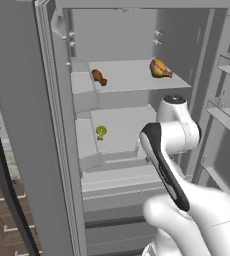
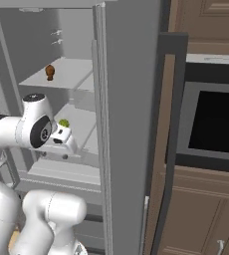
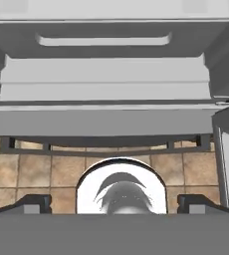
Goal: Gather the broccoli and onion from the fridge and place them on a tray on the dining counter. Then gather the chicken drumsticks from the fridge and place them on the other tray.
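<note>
The fridge (image 1: 118, 115) stands open in front of me. On its upper shelf lie the two chicken drumsticks, one at the left (image 1: 99, 77) and a plumper one at the right (image 1: 160, 68); one drumstick (image 2: 50, 72) also shows from the right base. The bright-green broccoli (image 1: 101, 132) (image 2: 63, 123) sits on the middle shelf, just beyond my hand. My gripper (image 3: 115, 204) points down at the fridge's bottom drawers (image 3: 106, 74), open and holding nothing. The onion, the trays and the dining counter are out of view.
The left fridge door (image 1: 17, 125) and the right door with its shelves (image 1: 227, 112) flank the arm. Past the door edge (image 2: 129, 124) are a dark built-in oven (image 2: 216, 119) and brown wooden cabinets (image 2: 196, 214). Tiled floor (image 3: 37, 169) lies below.
</note>
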Available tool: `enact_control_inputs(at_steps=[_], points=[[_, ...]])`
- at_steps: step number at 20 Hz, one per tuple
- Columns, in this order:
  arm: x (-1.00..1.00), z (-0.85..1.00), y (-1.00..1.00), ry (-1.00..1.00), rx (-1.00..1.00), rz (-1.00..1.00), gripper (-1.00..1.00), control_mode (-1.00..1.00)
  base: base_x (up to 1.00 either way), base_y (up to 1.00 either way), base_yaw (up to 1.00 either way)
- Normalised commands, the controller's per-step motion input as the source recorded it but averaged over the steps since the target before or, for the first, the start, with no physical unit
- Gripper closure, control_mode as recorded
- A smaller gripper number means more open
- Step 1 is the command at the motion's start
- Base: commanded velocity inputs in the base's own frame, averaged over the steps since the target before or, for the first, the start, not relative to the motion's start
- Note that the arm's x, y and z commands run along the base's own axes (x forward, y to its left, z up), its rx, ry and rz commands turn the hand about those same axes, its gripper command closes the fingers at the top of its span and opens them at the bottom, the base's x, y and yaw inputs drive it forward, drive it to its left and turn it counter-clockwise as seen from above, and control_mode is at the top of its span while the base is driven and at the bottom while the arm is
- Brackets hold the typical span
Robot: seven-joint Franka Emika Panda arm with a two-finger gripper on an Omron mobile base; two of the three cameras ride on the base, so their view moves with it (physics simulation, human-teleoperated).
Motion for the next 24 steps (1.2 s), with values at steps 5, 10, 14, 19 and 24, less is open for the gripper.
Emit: enact_control_inputs(at_steps=[5, 10, 14, 19, 24], points=[[0.53, 0.19, 0.55, -0.38, -0.01, -0.04, -1.00, -1.00, 0.00, 0.00, 0.00], [0.91, 0.07, -0.34, -0.07, 0.21, 0.15, -1.00, -1.00, 0.00, 0.00, 0.00], [0.70, 0.00, 0.11, -0.08, 0.11, 0.13, -1.00, -1.00, 0.00, 0.00, 0.00], [0.72, 0.19, 0.37, 0.11, -0.11, 0.01, -1.00, -1.00, 0.00, 0.00, 0.00], [0.73, -0.11, 0.56, -0.01, -0.02, 0.00, -1.00, -1.00, 0.00, 0.00, 0.00]])
